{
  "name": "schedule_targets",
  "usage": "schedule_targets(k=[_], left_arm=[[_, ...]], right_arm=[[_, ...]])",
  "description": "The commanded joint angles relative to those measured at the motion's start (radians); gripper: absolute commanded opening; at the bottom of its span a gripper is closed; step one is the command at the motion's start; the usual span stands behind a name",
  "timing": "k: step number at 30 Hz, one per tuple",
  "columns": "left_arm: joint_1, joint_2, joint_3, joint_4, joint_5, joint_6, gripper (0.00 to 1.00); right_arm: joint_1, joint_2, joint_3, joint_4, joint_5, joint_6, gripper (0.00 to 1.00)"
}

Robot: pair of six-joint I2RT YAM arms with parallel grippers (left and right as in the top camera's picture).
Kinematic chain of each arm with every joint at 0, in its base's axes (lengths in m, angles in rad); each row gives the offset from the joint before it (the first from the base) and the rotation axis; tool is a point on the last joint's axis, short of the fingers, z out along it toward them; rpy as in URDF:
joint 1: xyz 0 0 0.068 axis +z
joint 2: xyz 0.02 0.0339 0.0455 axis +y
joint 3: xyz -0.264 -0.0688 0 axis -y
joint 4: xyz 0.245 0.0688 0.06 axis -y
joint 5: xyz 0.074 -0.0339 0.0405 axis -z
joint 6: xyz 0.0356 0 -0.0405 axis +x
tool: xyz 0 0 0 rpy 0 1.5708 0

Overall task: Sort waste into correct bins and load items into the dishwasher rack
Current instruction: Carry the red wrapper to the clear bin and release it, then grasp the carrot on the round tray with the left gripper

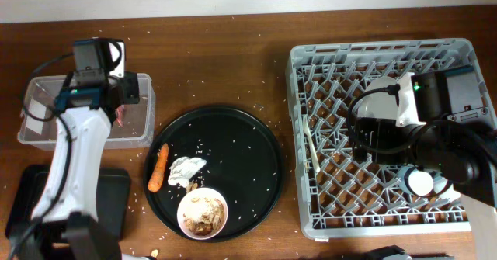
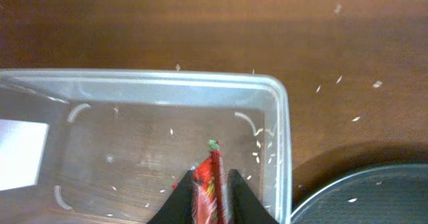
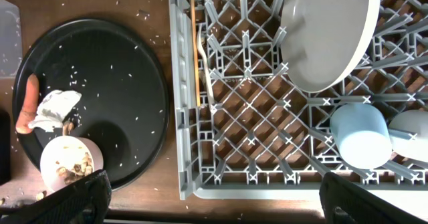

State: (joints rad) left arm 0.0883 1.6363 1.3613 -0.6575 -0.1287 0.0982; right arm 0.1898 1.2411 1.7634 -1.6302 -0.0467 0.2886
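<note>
rice-dotted table (image 1: 233,58) lay below. left gripper (image 2: 214,187) was letting go of the red snack wrapper (image 2: 215,162) over the clear tub (image 2: 283,137), near its right wall; released there, it could cling or fall outside. right gripper (image 3: 217,198) hung spread, empty, over the dishwasher rack (image 3: 254,124).

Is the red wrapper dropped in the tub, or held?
Dropped: the wrapper is being let go by the left end effector fingers, over the tub.

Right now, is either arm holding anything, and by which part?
The left gripper is letting go of the red snack wrapper over the clear plastic tub. The right gripper is open, empty.
</note>
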Motion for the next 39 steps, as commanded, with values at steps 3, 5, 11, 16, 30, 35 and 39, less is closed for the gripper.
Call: schedule_targets(k=[3,5,11,16,30,35,39], left_arm=[[-0.019,-0.004,0.047,-0.119,0.166,-0.007,0.72],[-0.069,-0.071,0.050,-0.245,0.244,-0.042,0.74],[-0.262,-0.072,-0.101,-0.469,0.211,-0.323,0.61],[-0.297,-0.072,-0.362,-0.316,0.153,-0.502,0.51],[-0.297,-0.088,-0.394,-0.180,0.170,-0.506,0.00],[-0.264,-0.135,-0.014,-0.347,0.110,-0.387,0.00],[-0.144,-0.133,0.084,-0.294,-0.114,-0.381,0.00]], right_arm=[[0.000,0.006,0.002,-0.010,0.001,0.005,0.99],[0.000,0.006,0.002,-0.012,0.001,0.005,0.99],[0.000,0.006,0.002,-0.013,-0.006,0.005,0.99],[0.000,0.006,0.002,-0.017,-0.006,0.005,0.99],[0.000,0.006,0.002,-0.016,-0.006,0.005,0.99],[0.000,0.006,0.002,-0.016,-0.006,0.005,0.99],[0.000,0.006,0.002,-0.016,-0.006,0.005,0.99]])
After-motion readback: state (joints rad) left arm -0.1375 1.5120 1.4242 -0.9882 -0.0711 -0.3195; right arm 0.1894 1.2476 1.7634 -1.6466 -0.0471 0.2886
